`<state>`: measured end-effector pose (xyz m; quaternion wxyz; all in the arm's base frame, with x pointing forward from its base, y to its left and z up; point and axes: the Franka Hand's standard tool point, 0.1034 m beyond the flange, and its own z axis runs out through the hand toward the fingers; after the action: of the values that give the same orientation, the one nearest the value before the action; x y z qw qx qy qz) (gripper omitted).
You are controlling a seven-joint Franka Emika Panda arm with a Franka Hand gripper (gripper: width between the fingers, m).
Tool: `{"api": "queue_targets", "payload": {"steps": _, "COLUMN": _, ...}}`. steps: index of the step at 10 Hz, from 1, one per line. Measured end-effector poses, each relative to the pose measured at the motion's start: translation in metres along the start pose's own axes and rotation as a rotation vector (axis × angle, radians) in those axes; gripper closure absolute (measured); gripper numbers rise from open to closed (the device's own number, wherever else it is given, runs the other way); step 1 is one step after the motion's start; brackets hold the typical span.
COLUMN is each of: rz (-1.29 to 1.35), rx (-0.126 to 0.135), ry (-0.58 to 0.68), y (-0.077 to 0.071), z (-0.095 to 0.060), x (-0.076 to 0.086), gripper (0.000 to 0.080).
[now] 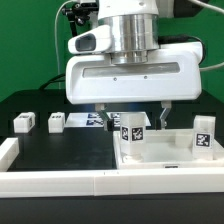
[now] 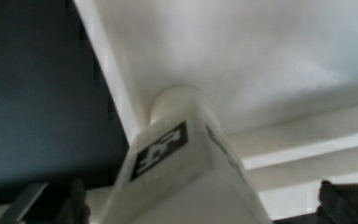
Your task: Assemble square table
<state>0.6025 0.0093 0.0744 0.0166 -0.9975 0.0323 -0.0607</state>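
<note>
The white square tabletop [image 1: 165, 152] lies with its raised rim up at the exterior view's right. A white leg [image 1: 130, 128] with black-and-white tags stands upright at its left end. My gripper [image 1: 132, 112] hangs right over this leg, open, one finger on each side and apart from it. In the wrist view the leg [image 2: 179, 160] rises between the dark fingertips [image 2: 51, 202], with gaps on both sides, over the tabletop [image 2: 247, 60]. Two more legs [image 1: 23, 122] [image 1: 55, 122] lie on the black table at the left. Another tagged white piece [image 1: 203, 133] stands at the tabletop's right end.
The marker board [image 1: 88, 120] lies flat behind the gripper. Long white border rails run along the front [image 1: 60, 180] and the left edge [image 1: 8, 150] of the black table [image 1: 60, 148].
</note>
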Motion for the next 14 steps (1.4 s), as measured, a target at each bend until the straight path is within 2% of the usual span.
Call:
{"api": "queue_targets", "payload": {"steps": 6, "rz": -0.422, "rx": -0.016, "ry": -0.004, "y": 0.0033, "z": -0.0035, "x": -0.0010, "gripper": 0.0150}}
{"api": "queue_targets", "payload": {"steps": 7, "rz": -0.421, "rx": -0.016, "ry": -0.004, "y": 0.0030, "z": -0.0034, "x": -0.0010, "gripper": 0.0276}}
{"api": "queue_targets", "payload": {"steps": 8, "rz": -0.419, "rx": -0.016, "ry": -0.005, "y": 0.0034, "z": -0.0030, "x": -0.0012, "gripper": 0.0276}}
{"api": "queue_targets", "payload": {"steps": 9, "rz": -0.419, "rx": -0.016, "ry": -0.005, "y": 0.0034, "z": -0.0029, "x": -0.0013, "gripper": 0.0428}}
{"api": "queue_targets", "payload": {"steps": 10, "rz": -0.419, "rx": -0.016, "ry": -0.005, "y": 0.0035, "z": -0.0027, "x": -0.0014, "gripper": 0.0509}}
{"api": "queue_targets", "payload": {"steps": 14, "rz": -0.326, "rx": -0.015, "ry": -0.004, "y": 0.0034, "z": -0.0025, "x": -0.0015, "gripper": 0.0509}}
